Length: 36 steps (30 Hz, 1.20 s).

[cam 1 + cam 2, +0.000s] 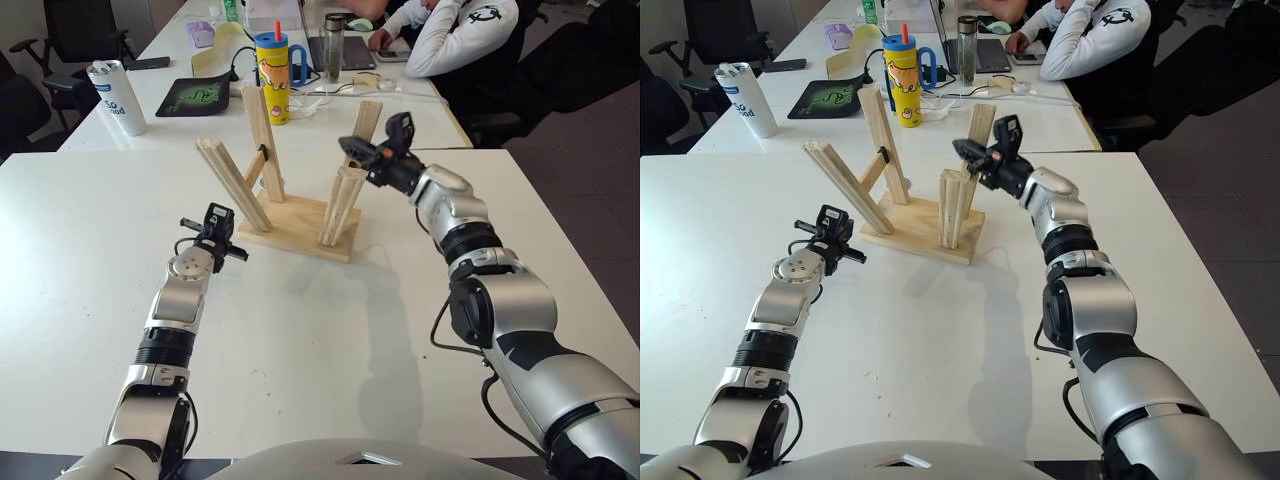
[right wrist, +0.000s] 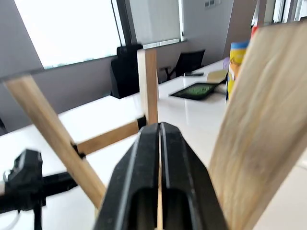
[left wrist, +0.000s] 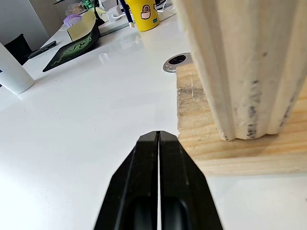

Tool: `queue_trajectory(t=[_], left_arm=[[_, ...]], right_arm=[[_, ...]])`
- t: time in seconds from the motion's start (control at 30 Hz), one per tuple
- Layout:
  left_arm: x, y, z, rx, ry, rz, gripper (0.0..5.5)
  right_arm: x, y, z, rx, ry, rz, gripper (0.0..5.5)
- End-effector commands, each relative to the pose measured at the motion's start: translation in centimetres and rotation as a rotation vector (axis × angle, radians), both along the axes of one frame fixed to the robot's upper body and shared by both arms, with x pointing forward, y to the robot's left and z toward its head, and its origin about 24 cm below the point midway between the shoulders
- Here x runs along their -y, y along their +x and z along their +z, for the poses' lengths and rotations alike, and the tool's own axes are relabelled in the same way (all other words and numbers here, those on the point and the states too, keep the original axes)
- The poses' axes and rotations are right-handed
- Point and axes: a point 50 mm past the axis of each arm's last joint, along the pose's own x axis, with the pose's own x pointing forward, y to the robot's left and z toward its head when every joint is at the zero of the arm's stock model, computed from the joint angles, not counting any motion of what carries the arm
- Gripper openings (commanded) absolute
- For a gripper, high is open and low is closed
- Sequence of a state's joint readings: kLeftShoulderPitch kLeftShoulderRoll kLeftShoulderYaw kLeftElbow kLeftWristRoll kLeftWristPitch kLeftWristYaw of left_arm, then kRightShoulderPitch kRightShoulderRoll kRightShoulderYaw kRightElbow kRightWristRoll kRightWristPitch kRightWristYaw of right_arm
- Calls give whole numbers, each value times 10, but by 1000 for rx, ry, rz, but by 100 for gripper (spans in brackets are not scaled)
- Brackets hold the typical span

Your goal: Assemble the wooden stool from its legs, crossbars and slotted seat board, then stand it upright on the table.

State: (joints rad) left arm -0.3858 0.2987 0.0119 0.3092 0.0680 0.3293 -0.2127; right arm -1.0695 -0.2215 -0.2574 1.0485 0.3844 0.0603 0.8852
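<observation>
Left eye view, seat board (image 1: 300, 228) flat on desk (image 1: 300, 350), legs (image 1: 343, 205) upward, left hand (image 1: 238, 252) pressed together beside board, right hand (image 1: 350, 148) pressed together near leg tops.

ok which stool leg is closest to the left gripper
The front leg on the robot's left, leaning outward; its base sits just past the left gripper. The rest stand farther.
</observation>
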Motion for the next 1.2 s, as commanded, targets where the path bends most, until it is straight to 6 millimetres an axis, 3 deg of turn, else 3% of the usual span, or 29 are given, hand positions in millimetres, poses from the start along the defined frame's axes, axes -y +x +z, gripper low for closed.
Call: queue_trajectory(t=[0.03, 0.07, 0.17, 0.23, 0.4, 0.57, 0.73, 0.9, 0.97, 1.1, 1.2], left_arm=[[-21, -3, -8, -31, 30, 60, 1], [-26, -2, -8, -29, 38, 69, 1], [-45, 7, -3, -15, 90, 101, 1], [-53, 14, -1, -8, 121, 94, 1], [-52, 23, -18, -96, 144, 3, 1], [-29, 15, -43, -163, 72, -128, 1], [-8, -1, -57, -142, 31, -203, 1], [15, -21, -55, -103, -2, -294, 1], [20, -38, -52, -92, -21, -303, 1], [30, -63, -48, -98, -52, -315, 1], [32, -70, -47, -113, -53, -306, 1]], right_arm=[[34, 0, 4, -35, 56, -198, 0], [41, 0, -8, -79, 4, -276, 0], [55, -12, -72, -267, -307, -488, 0], [60, -22, -101, -380, -357, -580, 0], [25, -49, -148, -433, -603, -501, 0], [-5, -66, -154, -401, -660, -375, 0], [-15, -89, -159, -409, -729, -221, 0], [-4, -105, -157, -426, -777, -188, 0], [3, -108, -150, -415, -793, -200, 0], [18, -108, -146, -427, -806, -239, 0], [29, -107, -146, -436, -828, -276, 0]])
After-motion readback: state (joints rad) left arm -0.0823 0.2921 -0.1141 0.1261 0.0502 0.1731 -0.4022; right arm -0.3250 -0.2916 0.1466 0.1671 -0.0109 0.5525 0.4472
